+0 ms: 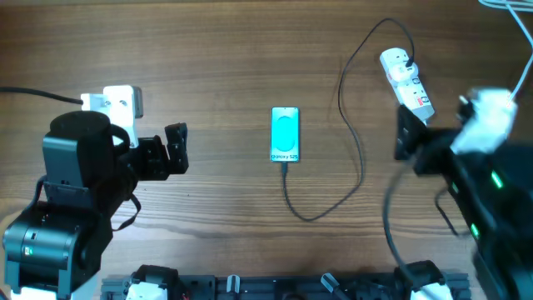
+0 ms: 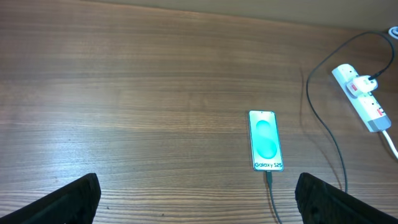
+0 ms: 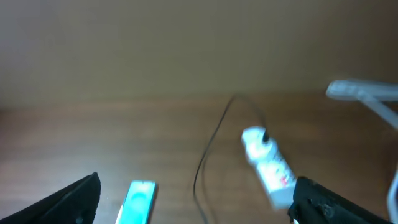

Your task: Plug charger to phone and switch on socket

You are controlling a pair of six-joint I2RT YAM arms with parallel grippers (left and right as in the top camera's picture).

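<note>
The phone (image 1: 285, 133) with its teal screen lies flat at the table's middle. It also shows in the left wrist view (image 2: 265, 140) and, blurred, in the right wrist view (image 3: 138, 202). The black charger cable (image 1: 354, 142) runs from the phone's near end, loops right and goes up to the white plug (image 1: 402, 60) seated in the socket strip (image 1: 408, 79). The strip also shows in the left wrist view (image 2: 362, 98) and the right wrist view (image 3: 268, 165). My left gripper (image 1: 176, 148) is open and empty, left of the phone. My right gripper (image 1: 405, 133) is open and empty just below the strip.
The white part at the far left is my left arm's own wrist camera mount. The strip's thick white cord (image 1: 520, 50) runs off at the far right. The right arm is blurred.
</note>
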